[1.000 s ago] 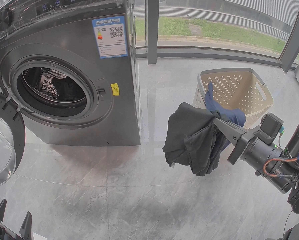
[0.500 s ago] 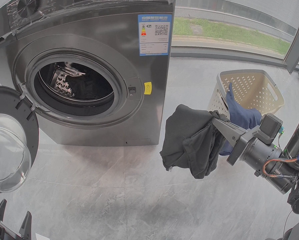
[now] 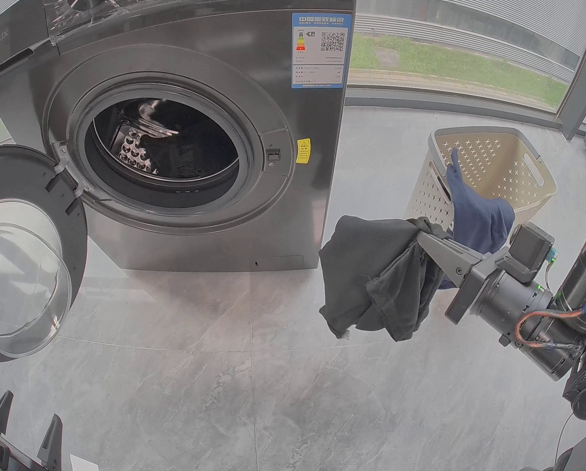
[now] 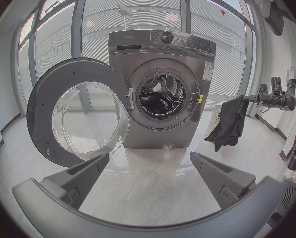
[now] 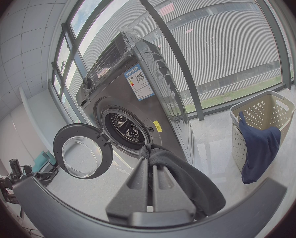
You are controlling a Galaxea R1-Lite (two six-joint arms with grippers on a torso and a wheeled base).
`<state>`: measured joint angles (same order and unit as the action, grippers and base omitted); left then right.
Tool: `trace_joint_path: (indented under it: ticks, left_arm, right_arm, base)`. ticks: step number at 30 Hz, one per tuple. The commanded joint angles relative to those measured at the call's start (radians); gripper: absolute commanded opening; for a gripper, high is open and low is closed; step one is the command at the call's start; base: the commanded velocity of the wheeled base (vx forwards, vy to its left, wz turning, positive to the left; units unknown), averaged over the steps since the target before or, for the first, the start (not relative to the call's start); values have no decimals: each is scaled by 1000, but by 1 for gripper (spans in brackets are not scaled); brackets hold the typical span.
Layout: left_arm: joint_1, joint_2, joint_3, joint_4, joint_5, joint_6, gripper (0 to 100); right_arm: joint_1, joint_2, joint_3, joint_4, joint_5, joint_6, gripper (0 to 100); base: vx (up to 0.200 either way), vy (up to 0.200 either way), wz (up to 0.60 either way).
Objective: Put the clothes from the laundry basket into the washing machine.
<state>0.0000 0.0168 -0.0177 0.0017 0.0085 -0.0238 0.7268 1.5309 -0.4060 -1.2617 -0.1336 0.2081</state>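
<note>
Lower left of the head view: left pincer sits low over the grey floor, fingers spread apart, nothing between them; the left wrist view confirms the released state. Left edge, mid-height: round glass door of the washing machine swung fully open on its hinge. Upper left to centre: machine front faces the camera, drum opening unobstructed, something dark lying low inside the drum. Centre right: dark grey garment hangs bunched in the air above the floor, just beside the machine's lower right corner, not touching it. Right pincer is clenched on the garment's upper edge, arm entering from the lower right. Upper right: blue garment draped over the near rim of the beige laundry basket, partly inside and partly hanging down the outer wall; the basket stands on the floor by the window.
</note>
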Motion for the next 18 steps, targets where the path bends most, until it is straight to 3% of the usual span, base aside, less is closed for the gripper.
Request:
trace_joint_path:
  ticks: [1, 18]
  left_arm:
    - [0, -8, 16, 0, 1, -1, 100]
    - [0, -8, 16, 0, 1, -1, 100]
  right_arm:
    - [0, 0, -1, -1, 0, 1, 0]
    - [0, 0, 1, -1, 0, 2, 0]
  base:
    - [0, 200, 0]
    - [0, 200, 0]
